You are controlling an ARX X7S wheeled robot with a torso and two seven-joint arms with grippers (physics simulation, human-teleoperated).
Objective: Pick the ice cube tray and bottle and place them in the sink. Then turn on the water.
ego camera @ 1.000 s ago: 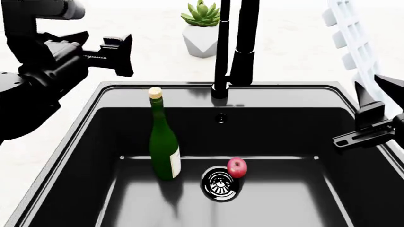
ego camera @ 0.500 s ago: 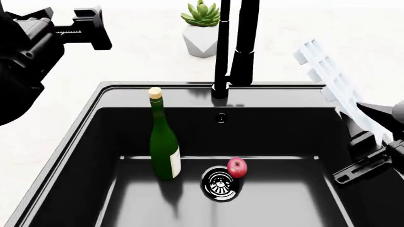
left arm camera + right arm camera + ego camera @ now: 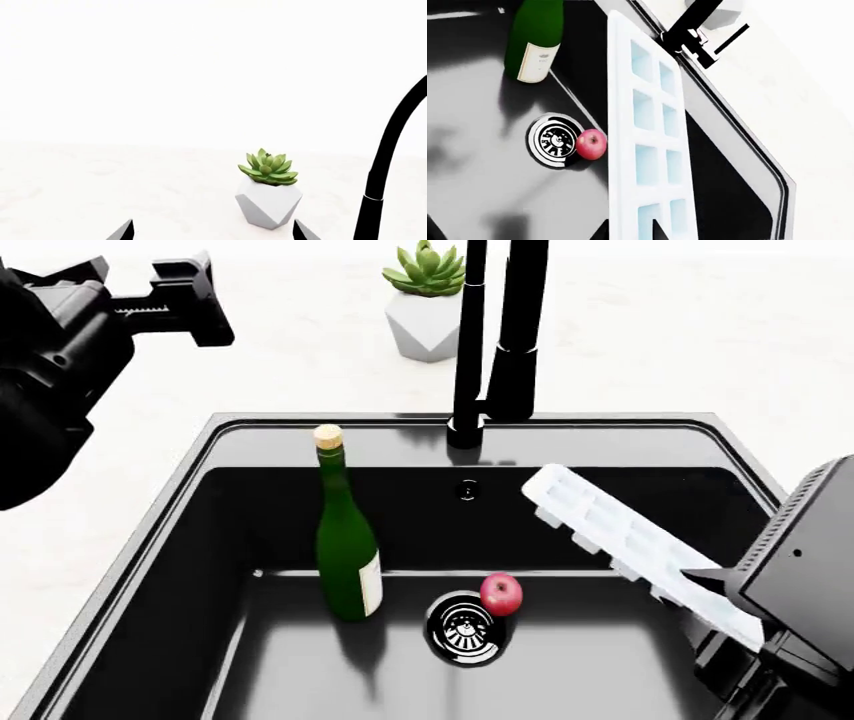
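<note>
Nearby: apple point(image 3: 501, 592) beside drain point(image 3: 466, 631).

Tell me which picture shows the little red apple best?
The right wrist view: the apple looks biggest there, touching the round drain. The head view shows it smaller, beside the same drain. The left wrist view misses it, showing a potted plant.

The flat white plastic ice cube tray point(image 3: 650, 145) runs off the right wrist picture's edge, its held end hidden in the head view behind the right arm. The tall dark green glass bottle point(image 3: 534, 37) loses its neck there. Only two dark tips of the left gripper's fingers point(image 3: 125, 231) show.
</note>
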